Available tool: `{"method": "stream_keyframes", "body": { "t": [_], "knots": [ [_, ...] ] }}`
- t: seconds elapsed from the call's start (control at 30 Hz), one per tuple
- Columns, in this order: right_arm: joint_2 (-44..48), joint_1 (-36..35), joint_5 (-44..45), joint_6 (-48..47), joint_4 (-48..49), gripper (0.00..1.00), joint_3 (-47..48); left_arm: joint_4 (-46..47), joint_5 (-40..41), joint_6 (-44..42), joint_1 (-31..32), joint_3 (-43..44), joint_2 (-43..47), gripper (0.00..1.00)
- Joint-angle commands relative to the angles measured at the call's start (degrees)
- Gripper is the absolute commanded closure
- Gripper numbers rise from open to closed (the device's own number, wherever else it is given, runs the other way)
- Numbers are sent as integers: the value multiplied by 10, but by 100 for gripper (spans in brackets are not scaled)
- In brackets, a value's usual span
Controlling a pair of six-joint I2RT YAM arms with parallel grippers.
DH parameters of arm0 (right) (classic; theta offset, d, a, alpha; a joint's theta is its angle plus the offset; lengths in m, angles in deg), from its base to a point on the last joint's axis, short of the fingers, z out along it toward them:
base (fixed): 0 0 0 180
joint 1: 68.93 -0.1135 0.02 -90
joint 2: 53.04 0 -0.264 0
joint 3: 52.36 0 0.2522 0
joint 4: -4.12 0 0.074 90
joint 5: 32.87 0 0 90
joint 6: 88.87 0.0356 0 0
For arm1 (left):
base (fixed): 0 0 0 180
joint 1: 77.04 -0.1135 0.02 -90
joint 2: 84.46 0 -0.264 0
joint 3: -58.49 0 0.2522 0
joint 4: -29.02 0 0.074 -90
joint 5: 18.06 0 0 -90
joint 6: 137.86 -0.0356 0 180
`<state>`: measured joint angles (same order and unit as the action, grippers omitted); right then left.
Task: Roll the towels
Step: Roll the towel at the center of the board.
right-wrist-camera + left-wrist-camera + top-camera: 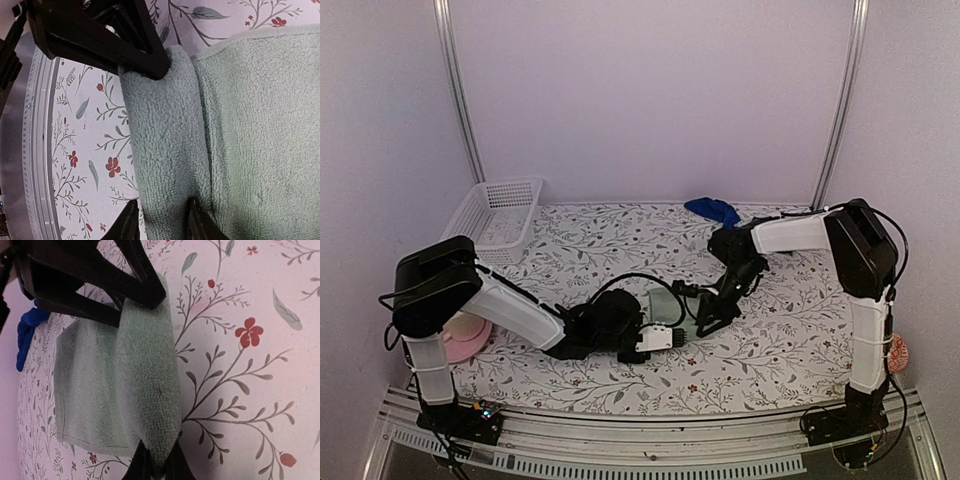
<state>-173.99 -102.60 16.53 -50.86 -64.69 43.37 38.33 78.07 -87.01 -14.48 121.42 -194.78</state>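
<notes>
On the table (790, 330), small towel (665, 305) lies before larger towel (713, 210), basket (500, 215) back left.

Top cam: we're looking down from high over the near edge of the table (770, 340), facing the back wall (650, 100), far enough off to be taking in the whole top. Left wrist cam: we're hovering close, sighting along the green towel (145, 390) past the left gripper (159, 467) at frame bottom. Right wrist cam: we're sighting along the same roll from its other end, equally close, right gripper (162, 222) at frame bottom. Wrist views are sharing the towel, each catching the other's gripper up top; top cam is seeing it mid-table.
</notes>
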Motion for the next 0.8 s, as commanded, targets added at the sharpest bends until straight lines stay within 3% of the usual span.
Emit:
{"method": "stream_keyframes", "body": {
  "t": [0.0,0.3,0.47,0.77],
  "knots": [
    [54,0,88,-17,46,63,-53,-73,-49,35,-7,28,-18,100],
    [176,2,145,-29,209,51,-165,-161,-151,99,-56,77,-18,100],
    [219,2,172,-31,298,50,-215,-194,-198,133,-75,100,-46,100],
    [325,0,137,-90,439,47,-334,-255,-254,166,-103,148,-89,100]
  ]
}}
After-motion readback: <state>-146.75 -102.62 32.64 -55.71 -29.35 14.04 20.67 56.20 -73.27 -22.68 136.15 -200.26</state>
